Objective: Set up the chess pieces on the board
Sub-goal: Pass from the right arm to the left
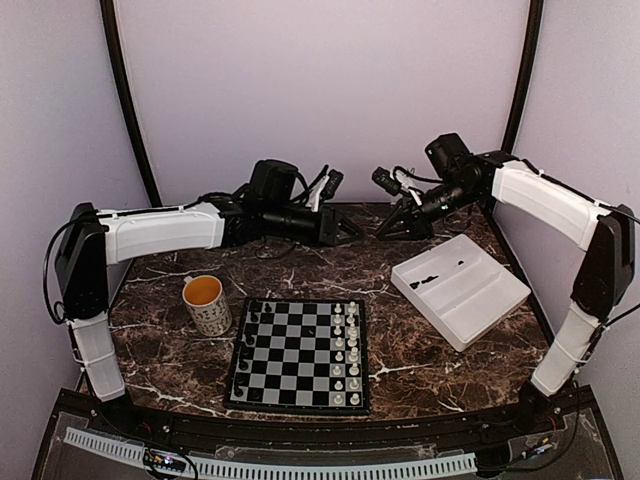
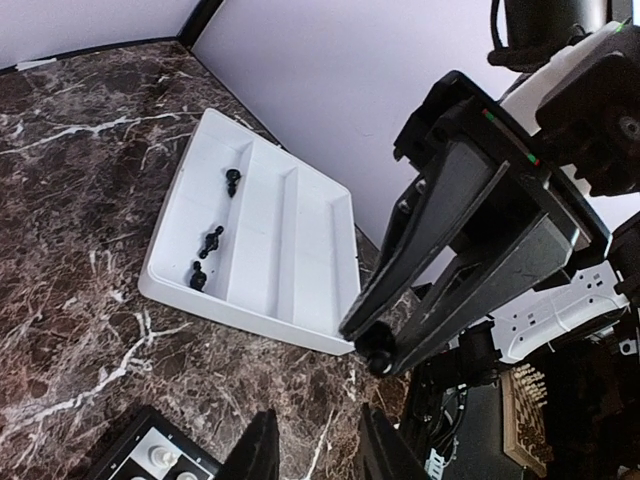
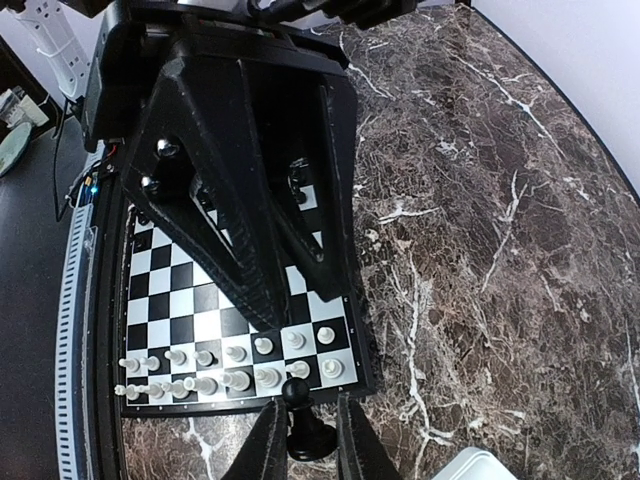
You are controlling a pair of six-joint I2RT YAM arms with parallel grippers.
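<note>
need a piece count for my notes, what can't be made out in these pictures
- Top view: black pieces on the board are too small and dark to count or name.
- Top view: leftover pieces in the tray are mere specks.
- Right wrist view: the left hand hides much of the board.
- Right wrist view: the black piece in the right hand is partly covered by its fingers; type unclear.

Left arm (image 1: 160, 232) and right arm (image 1: 545, 200): 2 white-shelled limbs, black joints, black wedge-shaped fingers (image 2: 470, 230), silver screws, loose black cables.
</note>
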